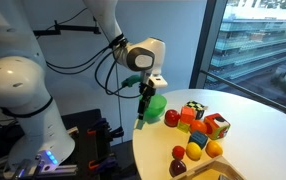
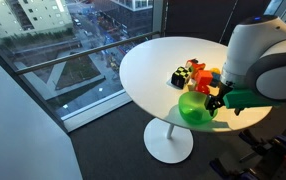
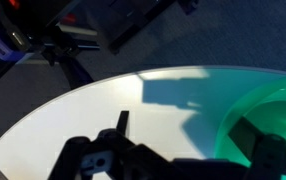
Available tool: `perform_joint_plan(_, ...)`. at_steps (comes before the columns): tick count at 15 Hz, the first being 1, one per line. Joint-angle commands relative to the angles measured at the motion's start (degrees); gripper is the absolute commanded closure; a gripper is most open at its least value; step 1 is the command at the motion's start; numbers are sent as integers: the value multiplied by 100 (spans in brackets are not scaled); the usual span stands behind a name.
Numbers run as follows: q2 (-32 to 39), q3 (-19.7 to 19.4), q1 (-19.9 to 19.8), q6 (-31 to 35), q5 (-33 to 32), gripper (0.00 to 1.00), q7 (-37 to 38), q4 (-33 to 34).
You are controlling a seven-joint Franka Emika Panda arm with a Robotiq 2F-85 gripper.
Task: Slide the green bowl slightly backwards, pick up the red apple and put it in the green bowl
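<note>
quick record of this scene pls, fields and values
surface: round white table
green bowl: near the table's edge, at the claw
claw: open, one finger inside the bowl, one outside
red apple: on the table beside the bowl, not held
other items: colourful cubes and small fruits clustered nearby

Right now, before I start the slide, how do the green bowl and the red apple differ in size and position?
The green bowl is lime green and clearly wider; the red apple is dark red and smaller. The green bowl sits at the table's edge with the end effector right at it; the red apple lies just beyond, untouched, nearer the other toys. Both are on the white table.
</note>
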Motion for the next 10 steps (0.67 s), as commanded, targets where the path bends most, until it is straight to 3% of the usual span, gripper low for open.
perform_joint_plan(1,-366,45,-150,-205,57,0,-205,-200)
perform_joint_plan(10,-683,82,-259,-109,311,0,-479,-124)
